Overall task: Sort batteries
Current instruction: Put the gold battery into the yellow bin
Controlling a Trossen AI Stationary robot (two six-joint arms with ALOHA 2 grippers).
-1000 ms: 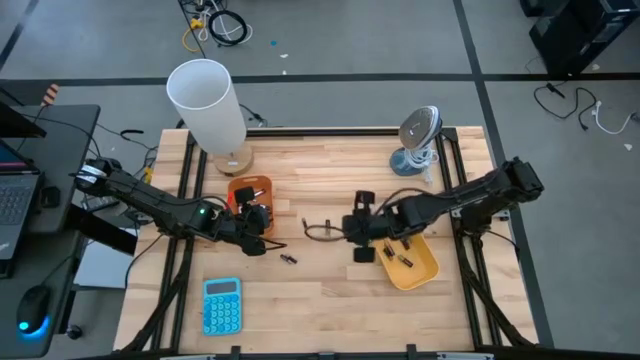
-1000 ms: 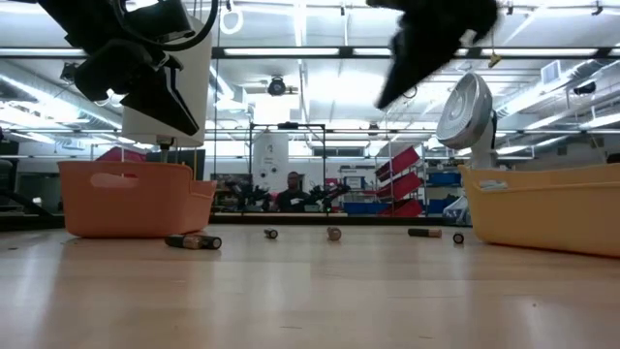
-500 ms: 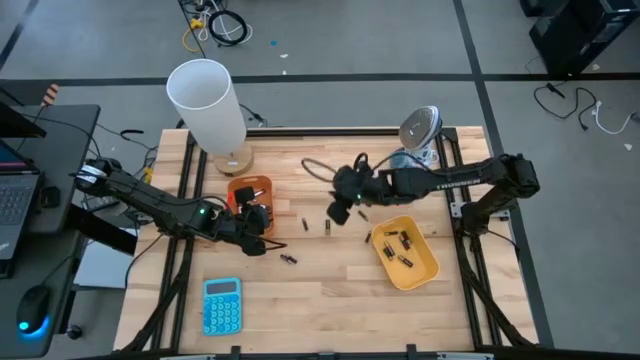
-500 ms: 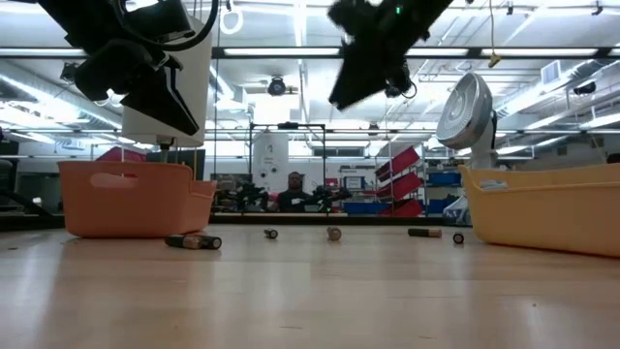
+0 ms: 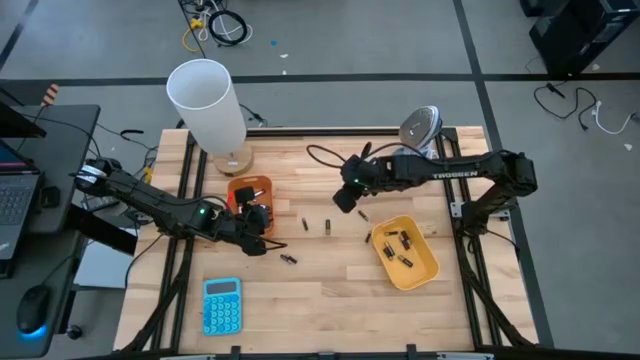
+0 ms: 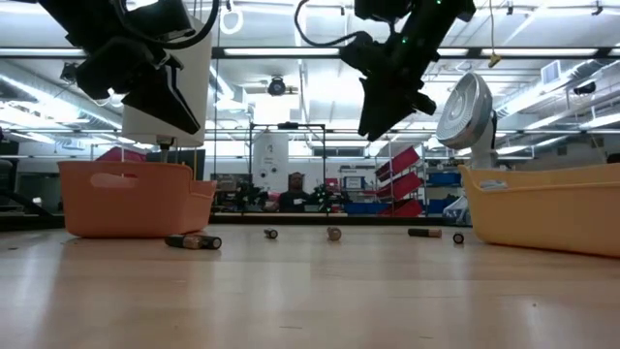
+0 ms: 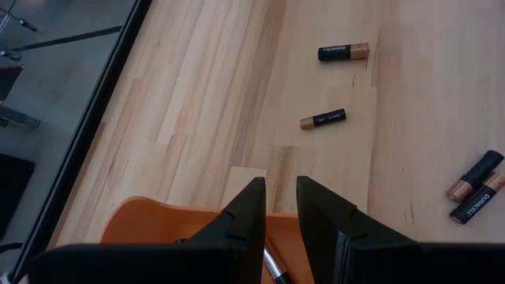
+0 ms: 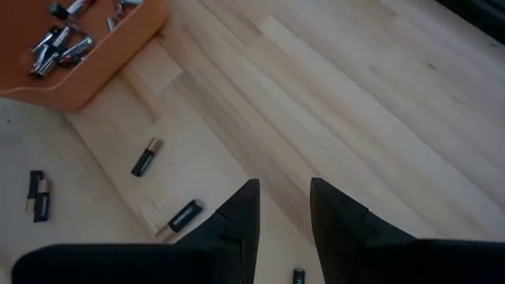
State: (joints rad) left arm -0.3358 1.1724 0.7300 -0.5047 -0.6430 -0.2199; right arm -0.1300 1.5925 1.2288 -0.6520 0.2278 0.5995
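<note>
Several small batteries lie loose on the wooden table: two [image 5: 305, 224] [image 5: 327, 228] near the middle, one [image 5: 362, 213] beside the yellow tray [image 5: 425, 268], and a pair [image 5: 288, 259] nearer the front. More lie in the yellow tray and in the orange tray [image 5: 250, 185]. My left gripper [image 5: 258, 216] [image 7: 281, 197] hangs open over the orange tray's edge [image 7: 158, 225], with nothing between its fingers. My right gripper [image 5: 342, 200] [image 8: 282, 197] hangs open above bare table at the middle, high over a loose battery [image 8: 183, 215].
A tall white cylinder [image 5: 205, 100] stands at the far left and a small fan [image 5: 418, 135] at the far right. A blue calculator [image 5: 221, 305] lies near the front left. The wood between the two trays holds only the loose batteries.
My right gripper has swung from over the yellow tray's left edge toward the table's far edge and a little to the left, rolling about its own axis as it went. It now hangs over the middle of the table. The batteries have stayed where they lay.
</note>
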